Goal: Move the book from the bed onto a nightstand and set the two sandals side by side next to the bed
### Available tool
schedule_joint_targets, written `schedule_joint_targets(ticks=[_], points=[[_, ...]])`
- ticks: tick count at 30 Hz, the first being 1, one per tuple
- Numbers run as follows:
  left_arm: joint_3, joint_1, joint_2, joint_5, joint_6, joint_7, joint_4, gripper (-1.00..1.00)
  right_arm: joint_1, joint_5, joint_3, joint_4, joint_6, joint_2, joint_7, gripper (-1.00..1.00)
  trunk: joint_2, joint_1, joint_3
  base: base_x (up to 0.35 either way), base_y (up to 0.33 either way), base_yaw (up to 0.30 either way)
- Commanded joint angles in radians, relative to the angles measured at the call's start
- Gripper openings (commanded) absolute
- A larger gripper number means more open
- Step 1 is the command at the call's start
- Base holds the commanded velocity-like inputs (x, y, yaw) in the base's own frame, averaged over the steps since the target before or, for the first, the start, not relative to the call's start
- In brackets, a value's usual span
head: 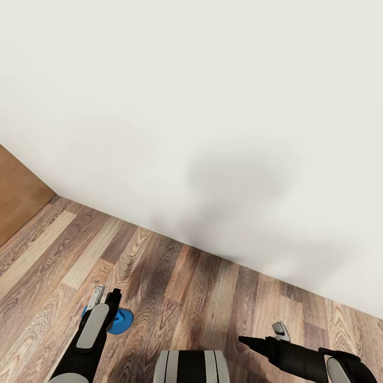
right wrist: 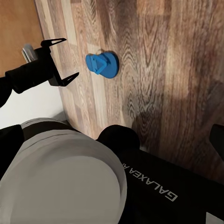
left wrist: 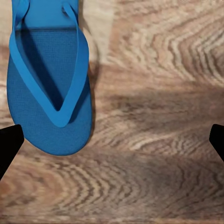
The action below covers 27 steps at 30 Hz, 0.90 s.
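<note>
One bright blue sandal (left wrist: pixel 46 93) lies flat on the wood-plank floor, strap side up. My left gripper (left wrist: pixel 112 144) hovers open just above the floor, with the sandal towards one fingertip and not between the fingers. In the head view the sandal (head: pixel 120 321) peeks out from under the left gripper (head: pixel 106 296) at the lower left. From the right wrist the same sandal (right wrist: pixel 101 64) lies a short way past the open left gripper (right wrist: pixel 70 58). My right gripper (head: pixel 259 332) hangs open and holds nothing at the lower right. The book, bed and nightstand are out of view.
A white wall (head: pixel 213 106) runs diagonally close ahead, meeting the floor (head: pixel 175 276) just beyond the arms. A brown door (head: pixel 16 197) stands at the left. My own base (right wrist: pixel 70 177) sits behind the arms.
</note>
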Motion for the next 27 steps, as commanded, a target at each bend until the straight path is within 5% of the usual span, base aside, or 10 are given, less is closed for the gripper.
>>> schedule_joint_targets(ticks=[1, 8, 11, 27], points=[[0.004, 0.0, -0.001, 0.002, 0.005, 0.004, -0.002, 1.0, 0.0, 0.001, -0.001, 0.0, 0.004, 0.0, 0.004, 1.0, 0.0, 0.0, -0.001, 0.0, 0.0, 0.0], [0.003, 0.0, -0.003, 0.001, -0.031, 0.009, -0.006, 1.0, 0.0, 0.001, -0.001, -0.001, 0.004, 0.0, 0.004, 1.0, 0.0, 0.0, -0.001, 0.0, 0.0, 0.0], [0.003, -0.001, -0.004, 0.001, -0.088, 0.028, -0.036, 1.0, 0.0, 0.001, -0.001, -0.001, 0.004, 0.0, 0.004, 1.0, 0.0, 0.0, -0.001, 0.0, 0.0, 0.0], [0.002, -0.025, -0.006, 0.003, -0.15, 0.142, -0.059, 1.0, 0.0, 0.001, -0.002, -0.002, 0.004, -0.001, 0.004, 1.0, 0.0, 0.0, -0.001, 0.0, 0.0, 0.0]])
